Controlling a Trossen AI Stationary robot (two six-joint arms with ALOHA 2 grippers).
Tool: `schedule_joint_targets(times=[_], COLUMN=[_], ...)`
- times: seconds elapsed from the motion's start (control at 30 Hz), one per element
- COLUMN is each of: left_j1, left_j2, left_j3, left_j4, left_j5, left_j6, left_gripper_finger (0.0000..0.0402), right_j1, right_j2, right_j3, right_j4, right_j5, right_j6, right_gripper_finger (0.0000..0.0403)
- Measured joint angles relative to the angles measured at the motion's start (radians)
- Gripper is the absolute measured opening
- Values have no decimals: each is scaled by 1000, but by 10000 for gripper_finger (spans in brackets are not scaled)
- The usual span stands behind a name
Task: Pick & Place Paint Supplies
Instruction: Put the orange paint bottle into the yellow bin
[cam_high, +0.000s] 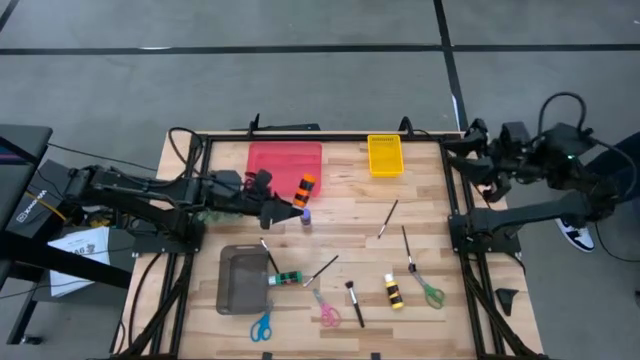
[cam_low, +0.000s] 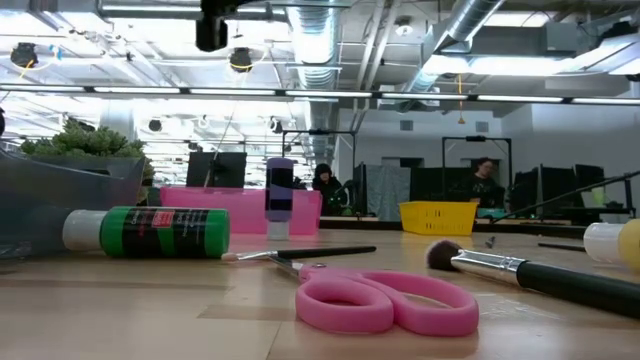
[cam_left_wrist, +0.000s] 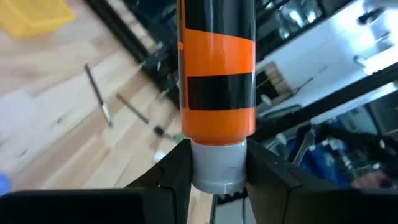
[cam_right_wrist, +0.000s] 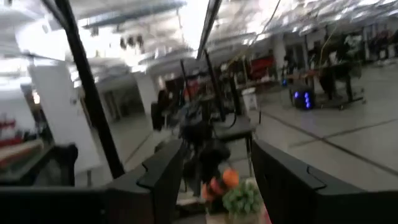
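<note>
near edge: pink-handled scissors (cam_low: 385, 300), black-handled makeup-style brush (cam_low: 530, 272), green-labelled paint bottle (cam_low: 150, 231) lying flat beside grey tray (cam_high: 243, 281) | mid-table: left gripper (cam_left_wrist: 214, 177) jaws pinching grey cap of orange-and-black striped paint bottle (cam_left_wrist: 217, 81), lifted near red tray (cam_high: 285, 162), likely for placing | far right edge: right gripper (cam_right_wrist: 214, 177) moving, jaws spread, empty

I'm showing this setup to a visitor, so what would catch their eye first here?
Probably the orange-and-black paint bottle, clamped by its grey cap in the left gripper beside the red tray at the table's far side. Next, the pink scissors lying closest in the low view, with a green bottle on its side nearby. The right gripper is moving at the table's right edge.
</note>
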Motion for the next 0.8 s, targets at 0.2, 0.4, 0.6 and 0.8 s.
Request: schedule_joint_targets(times=[0.2,0.4,0.6,0.8], left_j1=[29,42,42,46], left_j2=[58,130,204,265], left_j3=[42,107,155,210], left_j4=[73,76,64,69], left_j5=[102,199,353,392], left_j6=[99,142,145,186], left_gripper_finger=[111,111,111,111], right_j1=[0,-21,-78,-131], right_j2=[173,337,552,762], right_j3=[193,426,638,831], right_j4=[-166,-363,-529,-657], right_j5=[-6,-69,-202,-380], right_j6=[-55,-157,-280,-361], right_gripper_finger=[186,186,186,186])
